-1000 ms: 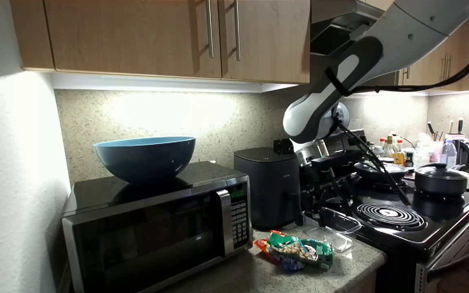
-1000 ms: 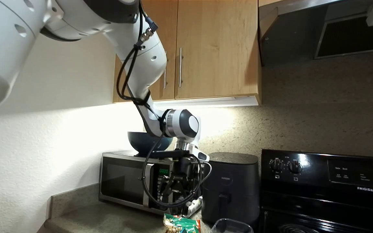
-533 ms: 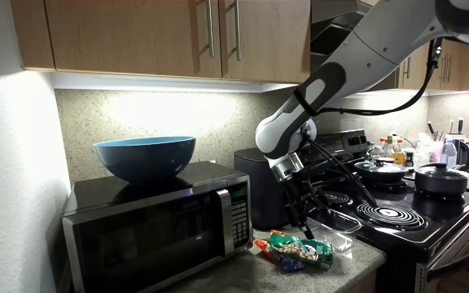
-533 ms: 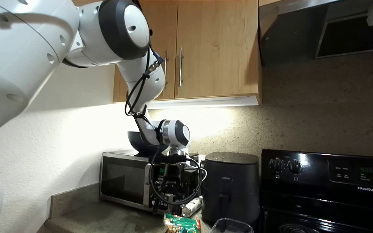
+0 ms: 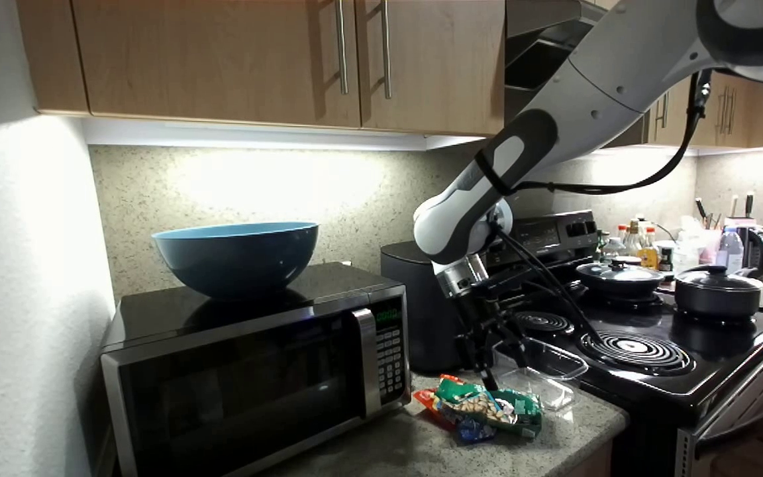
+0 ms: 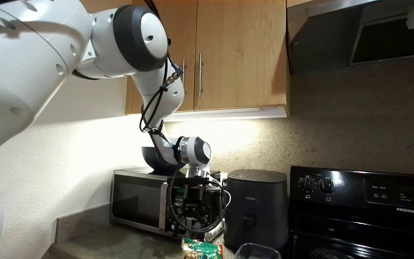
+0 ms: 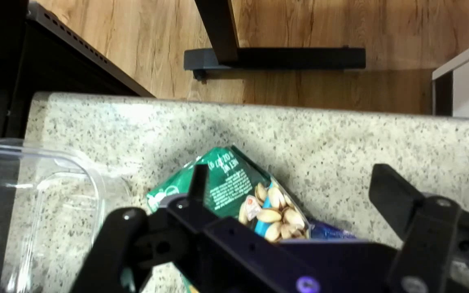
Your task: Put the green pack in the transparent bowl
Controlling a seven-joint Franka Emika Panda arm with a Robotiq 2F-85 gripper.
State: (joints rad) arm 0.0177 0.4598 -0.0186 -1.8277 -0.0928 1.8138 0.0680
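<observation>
- The gripper is unclenched, its two fingers spread wide apart.
- The green pack lies on the speckled countertop, partly over a red and blue packet.
- In the wrist view the pack crosses behind the finger at picture left and runs into the gap, well off-centre toward that finger; its nut-patterned part shows inside the gap.
- In an exterior view both fingers point down, one fingertip close to the pack's upper edge; whether it touches I cannot tell.
- The transparent bowl stands just beside the pack, toward the stove; in the wrist view it falls outside the fingers' spread.
</observation>
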